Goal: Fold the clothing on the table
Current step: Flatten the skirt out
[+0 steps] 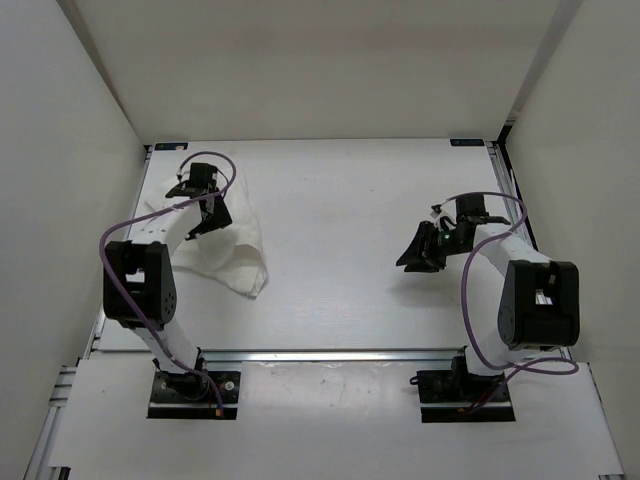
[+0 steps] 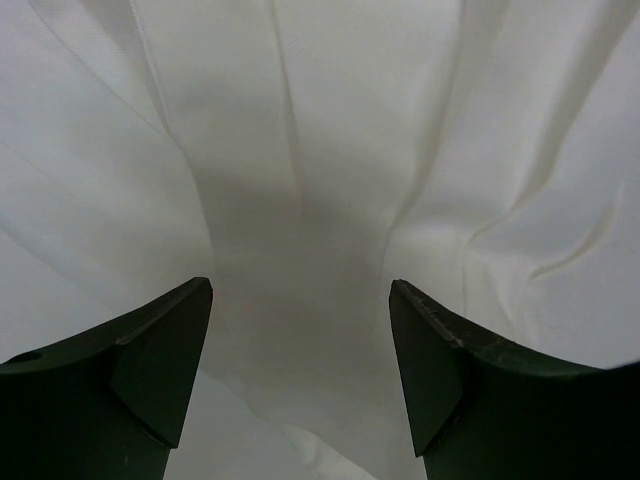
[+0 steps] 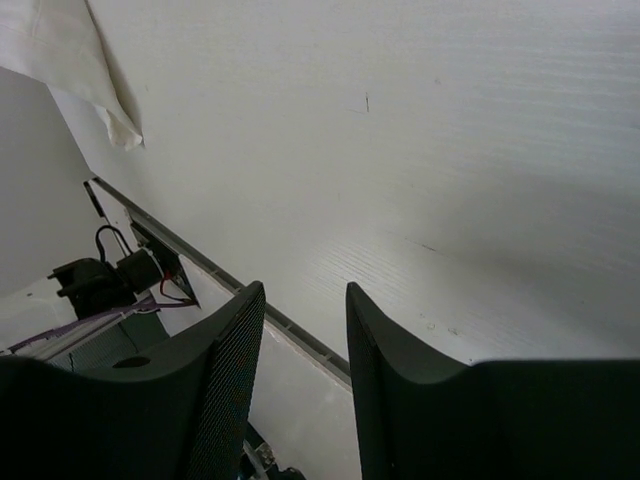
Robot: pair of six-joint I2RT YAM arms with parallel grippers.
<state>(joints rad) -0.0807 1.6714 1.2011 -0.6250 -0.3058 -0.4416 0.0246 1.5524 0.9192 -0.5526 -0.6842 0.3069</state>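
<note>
Left end effector (image 2: pixel 300 295) hangs wide apart just over the clothing (image 2: pixel 330 130) — I'd pinch a crease below it, not flat fabric. Right end effector (image 3: pixel 305 295) — apart, empty.

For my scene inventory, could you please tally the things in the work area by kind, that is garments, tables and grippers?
Clothing: 1
Table: 1
Grippers: 2, the left gripper and the right gripper
Total: 4
</note>
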